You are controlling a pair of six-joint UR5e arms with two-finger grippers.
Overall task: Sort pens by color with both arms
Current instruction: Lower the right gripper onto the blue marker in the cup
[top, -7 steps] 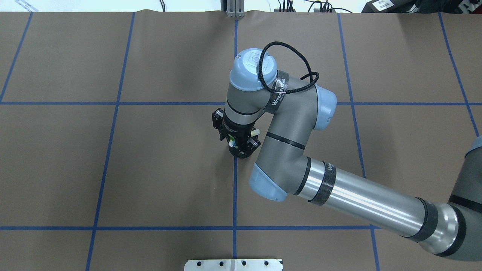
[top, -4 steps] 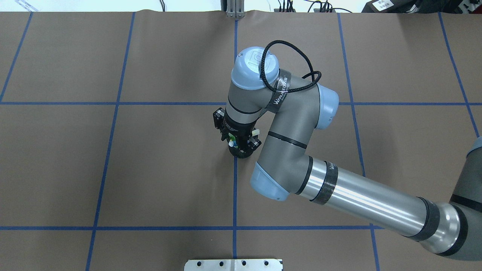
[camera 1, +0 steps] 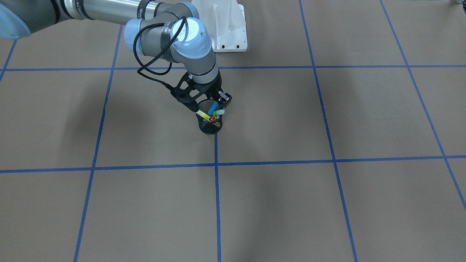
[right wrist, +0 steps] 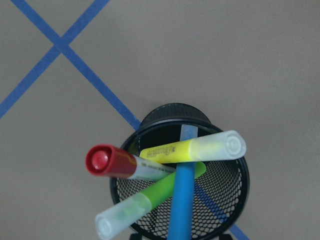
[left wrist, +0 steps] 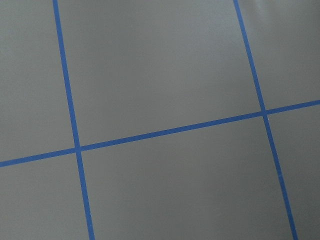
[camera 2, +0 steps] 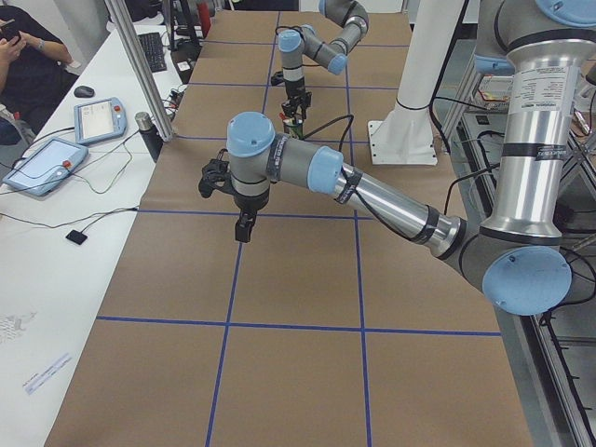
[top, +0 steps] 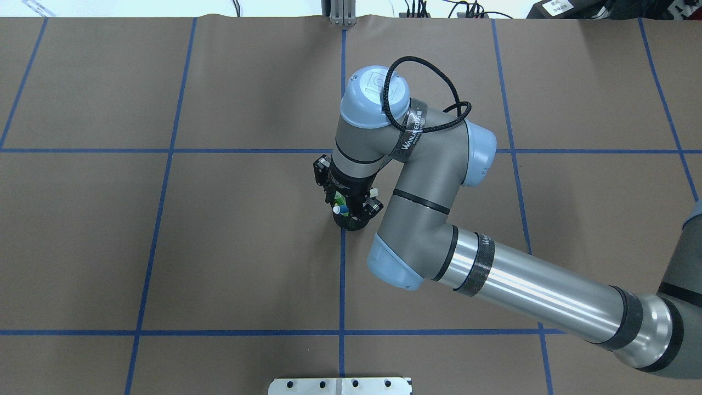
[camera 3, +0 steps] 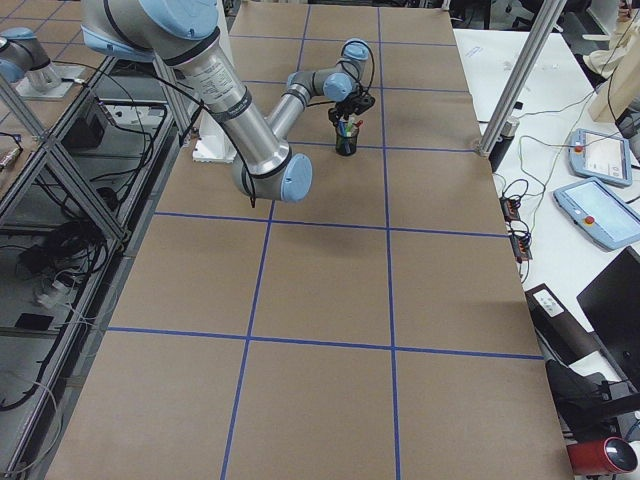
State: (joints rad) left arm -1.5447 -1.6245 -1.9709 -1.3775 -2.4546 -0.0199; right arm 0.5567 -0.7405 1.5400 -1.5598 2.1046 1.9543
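Observation:
A black mesh cup (camera 1: 210, 127) stands on a blue tape line at mid-table and holds the pens. In the right wrist view I see the white pen with the red cap (right wrist: 107, 161), the yellow pen (right wrist: 192, 149), the green pen (right wrist: 150, 201) and the blue pen (right wrist: 182, 200) leaning in the cup (right wrist: 241, 172). My right gripper (camera 1: 207, 105) hangs right above the cup, jaws open on either side of the pen tops, holding nothing. It also shows in the overhead view (top: 348, 203). My left gripper (camera 2: 244, 223) hovers over bare table; it is open.
The brown table cover carries a blue tape grid (top: 342, 285). The white base pedestal (camera 1: 225, 29) stands behind the cup. A metal plate (top: 340, 385) lies at the near edge. Tablets (camera 2: 47, 163) and an operator are beside the table's left end.
My right arm's wrist has shifted slightly to the right and farther away over the cup. The cup and pens have not moved.

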